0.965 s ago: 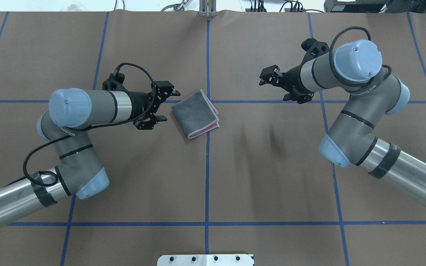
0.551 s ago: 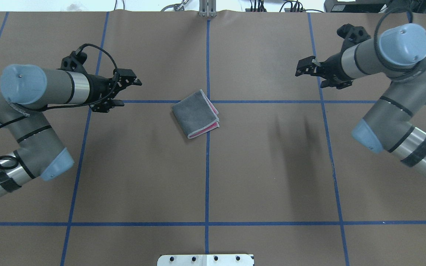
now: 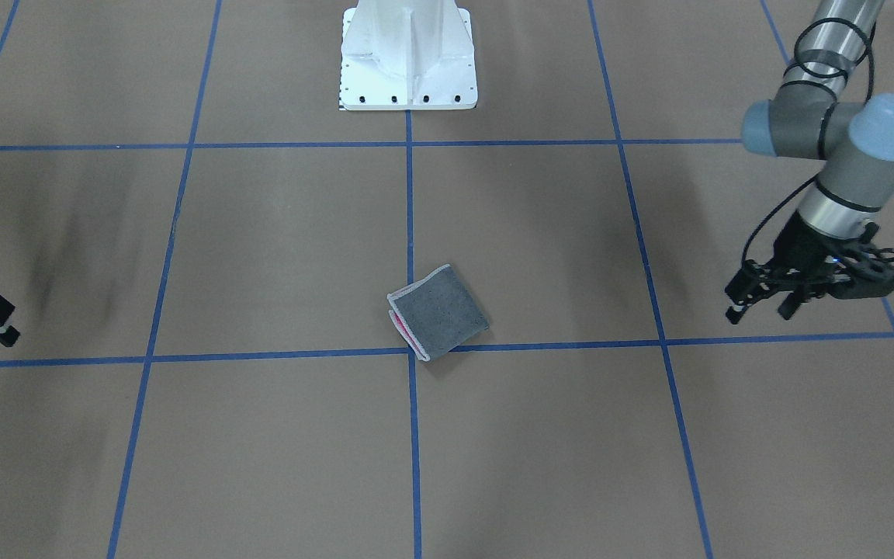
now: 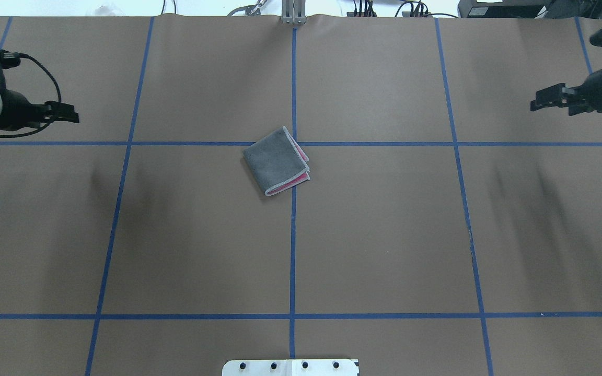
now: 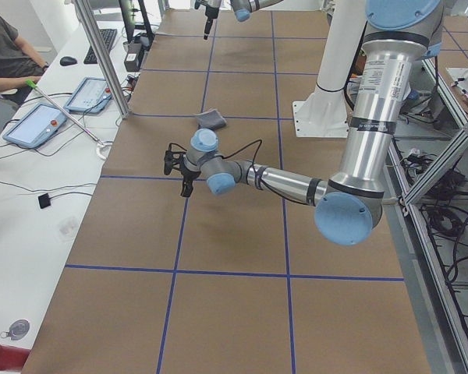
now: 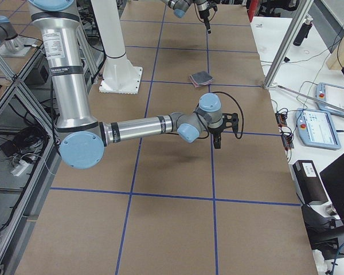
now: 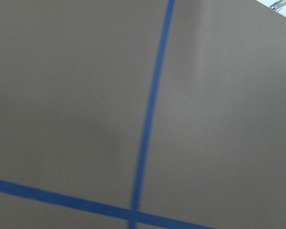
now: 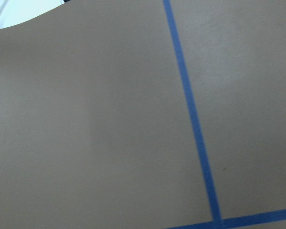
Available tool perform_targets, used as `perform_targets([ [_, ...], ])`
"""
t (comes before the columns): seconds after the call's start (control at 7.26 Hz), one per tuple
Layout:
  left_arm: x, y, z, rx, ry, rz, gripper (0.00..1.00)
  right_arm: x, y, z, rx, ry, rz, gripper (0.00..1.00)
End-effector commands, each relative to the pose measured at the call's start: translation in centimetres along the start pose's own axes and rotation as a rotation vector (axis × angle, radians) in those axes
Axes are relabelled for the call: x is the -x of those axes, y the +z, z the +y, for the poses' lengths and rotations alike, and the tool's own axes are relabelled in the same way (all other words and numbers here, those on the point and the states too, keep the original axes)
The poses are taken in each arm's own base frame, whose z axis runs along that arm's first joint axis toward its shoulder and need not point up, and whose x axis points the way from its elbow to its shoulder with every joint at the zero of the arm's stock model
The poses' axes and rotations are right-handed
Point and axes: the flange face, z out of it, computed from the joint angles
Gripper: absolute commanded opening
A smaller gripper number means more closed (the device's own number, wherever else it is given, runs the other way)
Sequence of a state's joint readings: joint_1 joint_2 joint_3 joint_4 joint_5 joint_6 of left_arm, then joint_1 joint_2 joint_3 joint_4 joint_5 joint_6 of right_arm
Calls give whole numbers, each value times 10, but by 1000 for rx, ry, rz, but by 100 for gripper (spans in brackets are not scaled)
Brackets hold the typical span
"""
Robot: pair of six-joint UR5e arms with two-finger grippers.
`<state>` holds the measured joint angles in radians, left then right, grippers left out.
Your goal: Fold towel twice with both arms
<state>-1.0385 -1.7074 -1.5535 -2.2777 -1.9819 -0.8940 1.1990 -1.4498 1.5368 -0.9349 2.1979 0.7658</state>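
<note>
Towel (image 4: 276, 161) is folded down to a small square. Grey face up, pink showing at the layered edges, light edging all round. It lies flat on the brown counter (image 4: 384, 235), straight out from the white pedestal (image 3: 408, 58) and well apart from it. It sits skewed to the blue tape grid (image 4: 293, 261), one corner by the tape crossing, one edge touching the centre line.

Nothing is touching the towel.

Left fingers (image 3: 736, 299) are spread wide, holding nothing, tips pointing down at the counter. They hang far out on the pedestal's left side, about as far out from the pedestal as the towel. The left arm (image 3: 843, 155) is bent over above them.

Right fingers (image 4: 546, 97) are far out on the pedestal's right side, clear of the counter and holding nothing. They look spread, but they're half cut by the frame edge in the front view and seen side-on from overhead, so low confidence.

Both wrist cams show only bare counter, tape and a bit of white beyond the counter's edge, slightly blurred. No towel or fingers in them.
</note>
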Motion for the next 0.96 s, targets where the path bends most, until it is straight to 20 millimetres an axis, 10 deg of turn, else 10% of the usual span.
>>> perform_targets([
  [0.0,91,-24,-2,165,201,-113,100,-111,-6,15,95,-55,14,100],
  [0.28,165,-87,-30,279,149,24,100,-154,-11,15,215,-106,88,100],
  [0.83,189,-127,-24,398,-6,58,100,-165,-37,-5,289,-27,71,100],
])
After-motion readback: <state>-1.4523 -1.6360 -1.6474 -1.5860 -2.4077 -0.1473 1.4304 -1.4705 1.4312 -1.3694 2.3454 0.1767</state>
